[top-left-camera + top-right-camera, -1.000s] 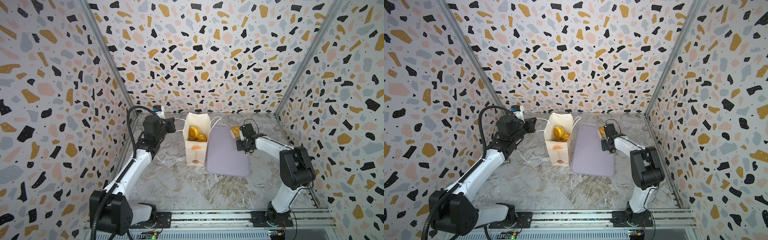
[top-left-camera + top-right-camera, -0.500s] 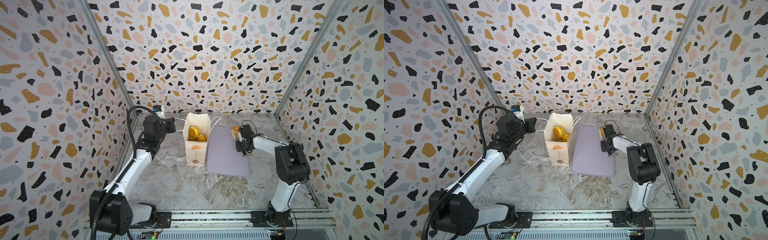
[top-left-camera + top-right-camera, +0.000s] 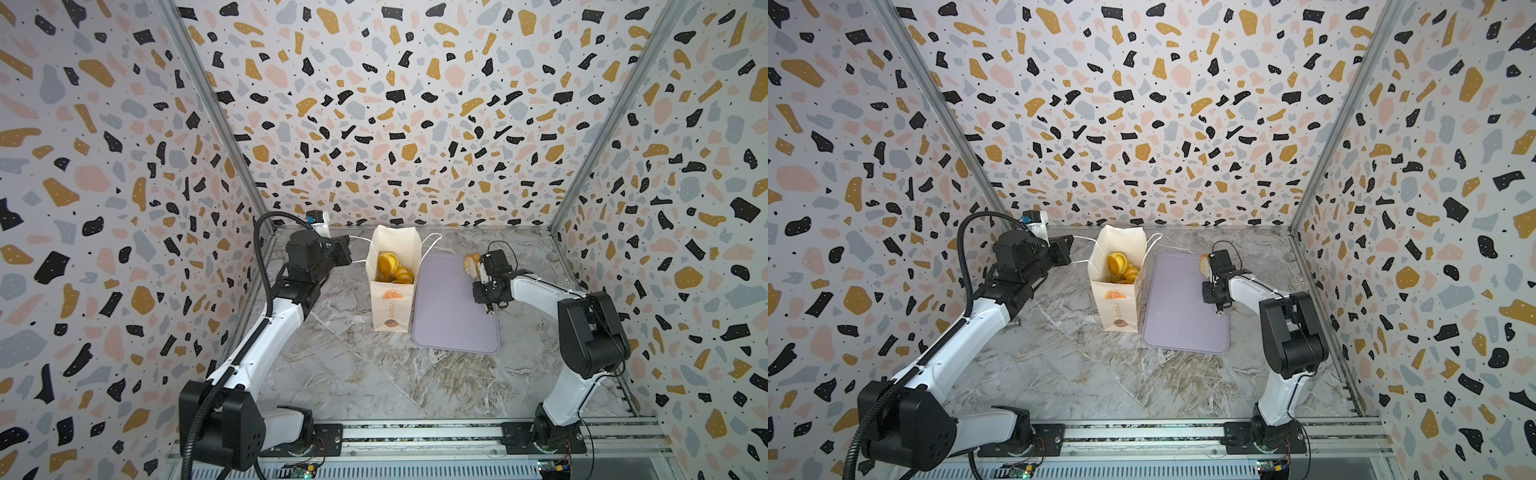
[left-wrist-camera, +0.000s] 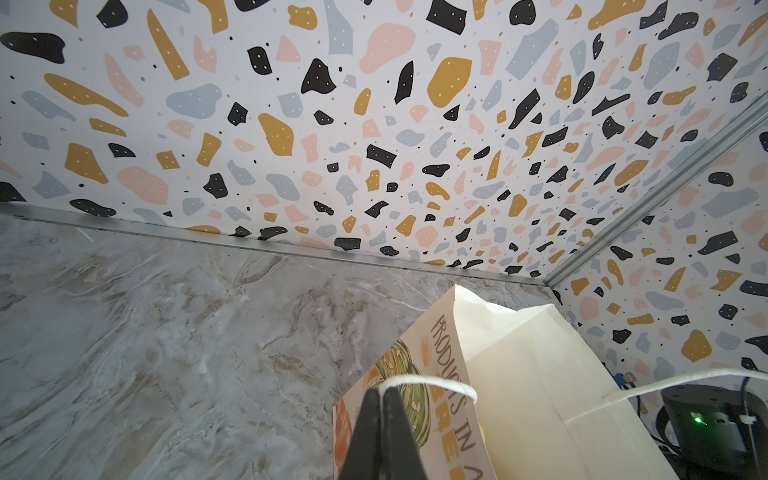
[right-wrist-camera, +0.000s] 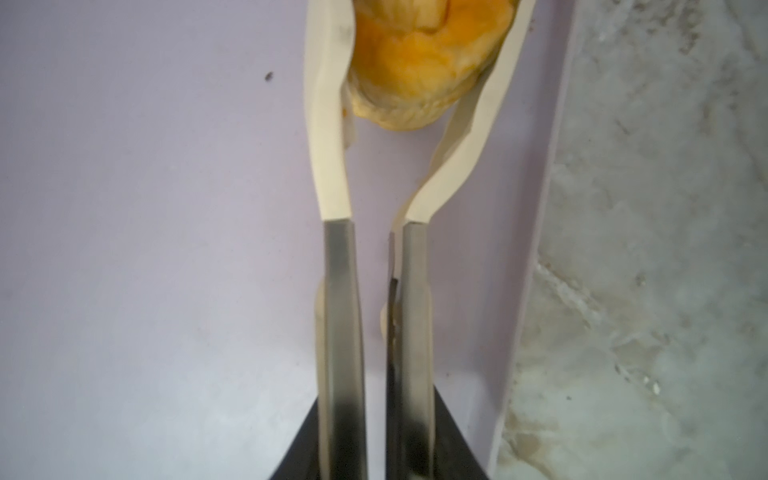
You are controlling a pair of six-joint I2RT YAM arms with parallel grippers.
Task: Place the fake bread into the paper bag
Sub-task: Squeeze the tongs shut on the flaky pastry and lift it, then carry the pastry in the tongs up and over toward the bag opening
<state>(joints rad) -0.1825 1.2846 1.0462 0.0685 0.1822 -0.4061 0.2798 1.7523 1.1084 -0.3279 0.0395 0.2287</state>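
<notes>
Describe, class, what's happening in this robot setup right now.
The left gripper is shut on the string handle of the paper bag, which stands upright with several breads inside. The right gripper squeezes tongs whose tips clamp a bread at the far corner of the lilac tray. That bread is not yet in the bag.

The paper bag (image 3: 390, 299) is matt cream paper. The lilac tray (image 3: 449, 324) looks smooth and matt, the desk (image 3: 353, 374) marble-patterned with a faint sheen. The fake bread (image 3: 388, 264) is glossy.
</notes>
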